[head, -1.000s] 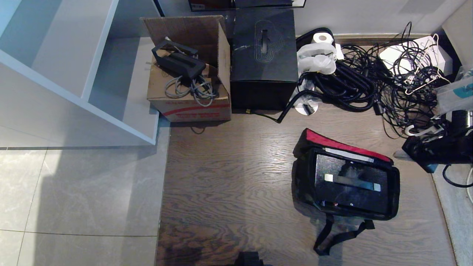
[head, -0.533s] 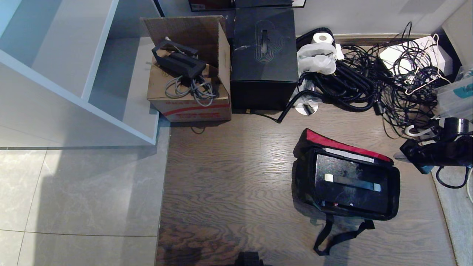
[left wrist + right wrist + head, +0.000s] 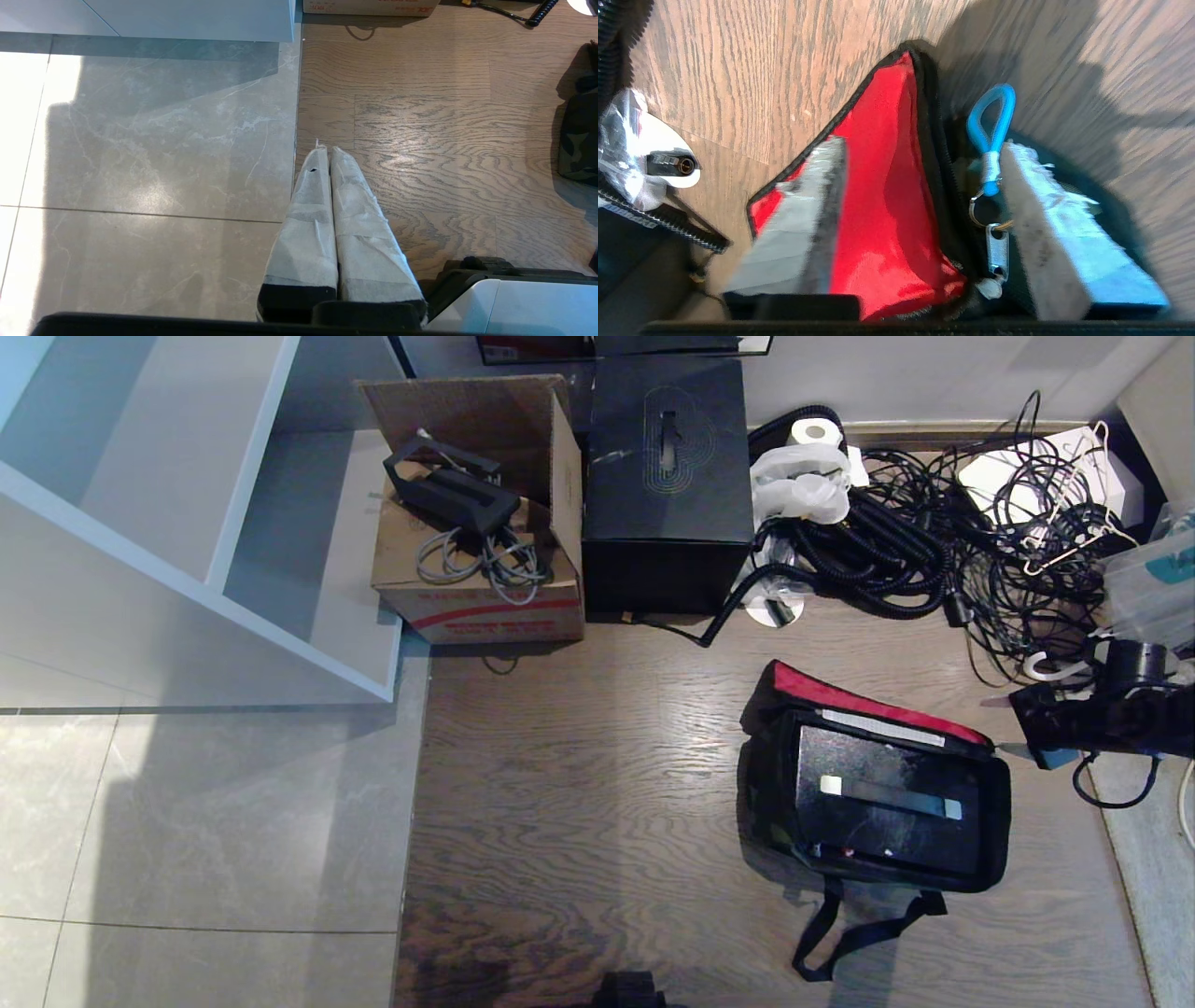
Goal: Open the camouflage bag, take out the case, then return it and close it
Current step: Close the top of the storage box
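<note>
My right end effector (image 3: 1018, 733) hovers just off the far right corner of the camouflage bag (image 3: 997, 821). The bag sits on the wood floor (image 3: 579, 803), to the right of centre in the head view. Its lid is thrown back toward the wall w/ the red lining (image 3: 840, 695) showing. The case (image 3: 887, 821) lies flat inside, top up.

In the right wrist view my fingers (image 3: 794, 224) stand apart, clamped on nothing. Btwn them are the edge of the red lid and the silver zip pull (image 3: 997, 247) w/ its blue loop (image 3: 990, 121). The pull hangs just beside one finger; whether it touches I can't tell.

Key relation: from my tips the case lies inward and toward my base, i.e. left and nearer in the head view. Its long axis runs roughly left-right across that view, a bit skewed. The case handle (image 3: 892, 798) runs along the same line, mid-lid.

So to lift it, I judge I'd need to come in over the bag rim and turn the wrist so the fingers close across the handle, not along it. If closing is next instead, the lid edge and pull are already at my tips.

The right arm is clearly the nearer one. My left end effector (image 3: 329, 154) is parked w/ fingers pressed together over the tile/wood seam, well apart from the bag and holding nothing.
</note>
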You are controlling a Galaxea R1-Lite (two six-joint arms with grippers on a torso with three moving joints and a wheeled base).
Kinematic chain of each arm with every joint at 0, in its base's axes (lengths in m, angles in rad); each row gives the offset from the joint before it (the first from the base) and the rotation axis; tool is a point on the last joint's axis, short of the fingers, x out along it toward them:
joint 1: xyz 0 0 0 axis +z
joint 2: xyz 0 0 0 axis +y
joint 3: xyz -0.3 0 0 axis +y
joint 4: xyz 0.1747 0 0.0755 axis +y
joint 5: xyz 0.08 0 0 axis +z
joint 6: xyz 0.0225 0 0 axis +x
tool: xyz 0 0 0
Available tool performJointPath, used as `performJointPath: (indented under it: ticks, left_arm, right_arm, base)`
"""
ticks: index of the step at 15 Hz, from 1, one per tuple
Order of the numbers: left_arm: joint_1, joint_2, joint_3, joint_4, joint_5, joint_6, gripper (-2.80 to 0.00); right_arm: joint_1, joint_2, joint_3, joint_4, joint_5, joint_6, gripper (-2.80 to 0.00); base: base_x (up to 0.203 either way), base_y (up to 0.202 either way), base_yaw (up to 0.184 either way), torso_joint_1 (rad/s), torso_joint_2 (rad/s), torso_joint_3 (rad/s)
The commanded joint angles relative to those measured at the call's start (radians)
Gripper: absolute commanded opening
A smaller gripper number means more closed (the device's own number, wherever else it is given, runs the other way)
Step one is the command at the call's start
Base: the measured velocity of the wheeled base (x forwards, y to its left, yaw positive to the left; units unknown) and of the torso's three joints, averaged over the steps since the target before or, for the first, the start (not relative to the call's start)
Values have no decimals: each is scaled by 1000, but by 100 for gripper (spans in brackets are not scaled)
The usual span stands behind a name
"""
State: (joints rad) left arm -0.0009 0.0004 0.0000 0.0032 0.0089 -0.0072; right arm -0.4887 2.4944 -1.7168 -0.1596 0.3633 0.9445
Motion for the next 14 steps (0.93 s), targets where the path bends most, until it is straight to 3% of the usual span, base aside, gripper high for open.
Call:
performJointPath:
  ticks: [1, 6, 14]
  left_arm:
    - [-1, 0, 0, 0, 0, 0, -280]
    - [-1, 0, 0, 0, 0, 0, -280]
    - [-1, 0, 0, 0, 0, 0, -280]
  right_arm:
    - [-5, 47, -11, 0, 28, 40, 0]
    - [-13, 72, -73, -1, 165, 154, 0]
    - [-10, 143, -147, -50, 175, 184, 0]
  base:
    - [0, 0, 0, 0, 0, 0]
    - [0, 0, 0, 0, 0, 0]
    - [0, 0, 0, 0, 0, 0]
